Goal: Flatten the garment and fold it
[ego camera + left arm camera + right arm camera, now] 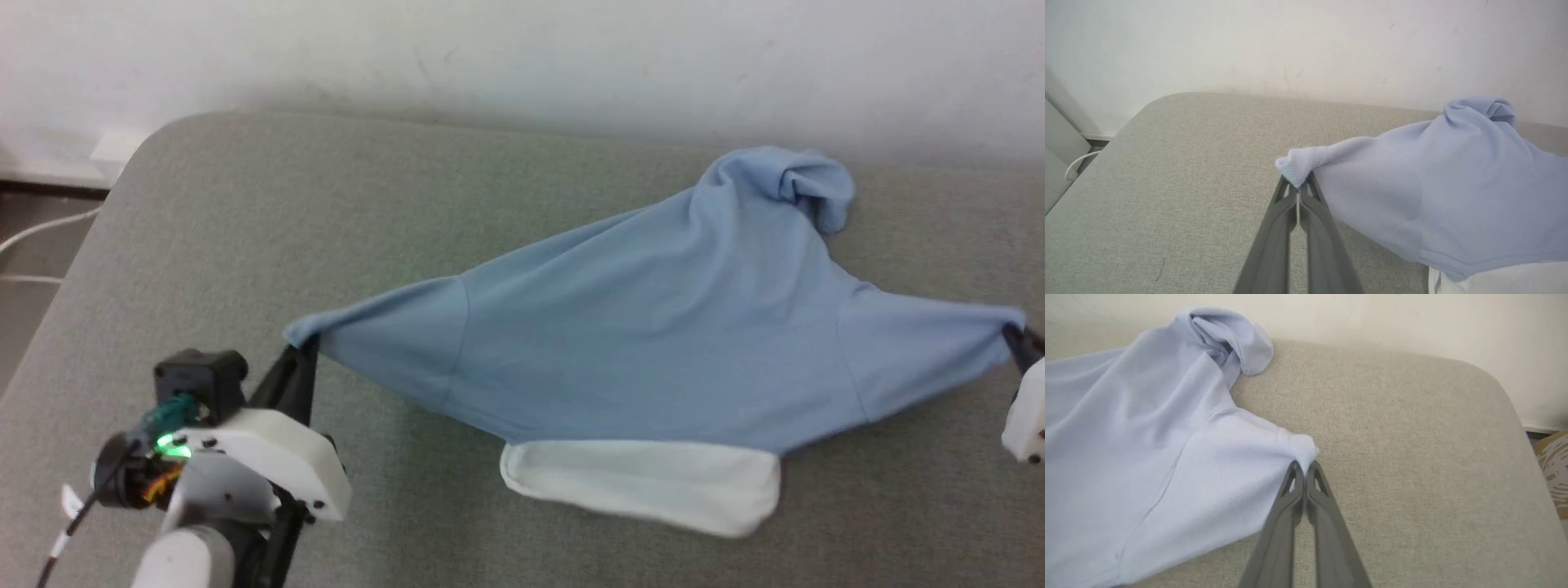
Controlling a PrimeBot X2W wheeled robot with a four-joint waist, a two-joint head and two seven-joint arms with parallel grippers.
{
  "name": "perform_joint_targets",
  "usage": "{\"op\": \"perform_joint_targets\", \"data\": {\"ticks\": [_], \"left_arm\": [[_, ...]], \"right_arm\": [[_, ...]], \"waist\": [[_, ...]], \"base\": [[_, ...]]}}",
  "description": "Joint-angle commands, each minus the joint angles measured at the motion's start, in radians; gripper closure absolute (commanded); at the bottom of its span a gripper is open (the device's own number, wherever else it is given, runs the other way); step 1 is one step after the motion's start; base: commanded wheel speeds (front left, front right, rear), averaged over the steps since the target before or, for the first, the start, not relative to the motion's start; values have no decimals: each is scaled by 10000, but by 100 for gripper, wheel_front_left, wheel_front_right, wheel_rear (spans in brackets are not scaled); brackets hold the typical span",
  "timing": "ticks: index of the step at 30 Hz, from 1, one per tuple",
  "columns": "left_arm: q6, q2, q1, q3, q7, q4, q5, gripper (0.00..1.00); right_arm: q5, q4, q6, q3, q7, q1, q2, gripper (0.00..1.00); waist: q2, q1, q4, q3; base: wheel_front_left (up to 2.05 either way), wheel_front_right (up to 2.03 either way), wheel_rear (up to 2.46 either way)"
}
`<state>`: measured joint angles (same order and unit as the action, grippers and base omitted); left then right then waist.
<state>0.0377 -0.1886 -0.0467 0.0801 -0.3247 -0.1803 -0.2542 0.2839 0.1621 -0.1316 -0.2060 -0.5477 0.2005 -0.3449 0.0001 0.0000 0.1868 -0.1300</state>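
Garment: I see the light blue garment (653,327) spread across the grey worktop (245,229), stretched sideways between my two arms.
Collar: the white collar (645,482) lies flat at the near edge, toward me.
Far end: the cloth gathers into a rolled lump (808,184) close to the pale wall (490,49).
Left end effector: my left end effector (309,351) has its fingers pressed together on the tip of the left-hand sleeve (384,335). In the wrist view a nub of knit pokes out past the tips.
Right end effector: my right end effector (1016,336), at the head view's right edge, is clamped tight on the tip of the right-hand sleeve (931,359).
Cloth: it runs taut from sleeve to sleeve, and shallow folds fan up toward the lump.
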Motion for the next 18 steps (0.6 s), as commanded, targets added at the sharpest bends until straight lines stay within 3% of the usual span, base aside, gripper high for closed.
{"op": "perform_joint_targets", "data": {"ticks": [1, 9, 18], "left_arm": [[46, -116, -342, -234, 191, -367, -114, 100], [-143, -435, -1511, -967, 566, -1795, -740, 100], [-171, -910, -3688, -1764, 784, -2850, -1169, 100]], "right_arm": [[566, -603, 9, 128, 141, 242, -304, 100], [2192, -2653, 9, 384, 368, 1487, -1231, 100], [2883, -3215, 9, 421, 164, 3239, -1581, 100]], "waist": [[-1, 0, -506, 560], [-1, 0, -999, 1012], [-1, 0, -1269, 945]], "base": [[0, 0, 0], [0, 0, 0], [0, 0, 0]]}}
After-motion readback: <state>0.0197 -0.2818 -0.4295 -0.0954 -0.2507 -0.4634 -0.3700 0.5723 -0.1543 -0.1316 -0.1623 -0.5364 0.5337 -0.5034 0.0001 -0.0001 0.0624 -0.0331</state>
